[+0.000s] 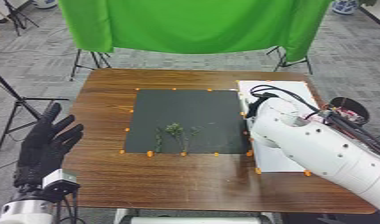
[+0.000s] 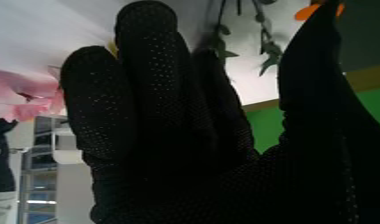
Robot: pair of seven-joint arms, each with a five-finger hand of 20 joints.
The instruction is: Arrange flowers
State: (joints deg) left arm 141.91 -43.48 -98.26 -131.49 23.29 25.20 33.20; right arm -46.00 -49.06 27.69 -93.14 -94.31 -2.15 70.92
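Note:
Green sprigs lie near the front edge of the dark mat. Over the white sheet's left side is my right hand, largely hidden by its own white arm. In the right wrist view, my right hand has its fingers straight and nothing held; leafy stems are beyond the gap between fingers and thumb, and a pink flower is beside the fingers. My left hand is open at the table's left edge, away from the sprigs.
The white sheet lies on the table right of the mat. Orange markers edge both. A dark container with pinkish contents stands past the right edge. Behind the table hangs a green cloth.

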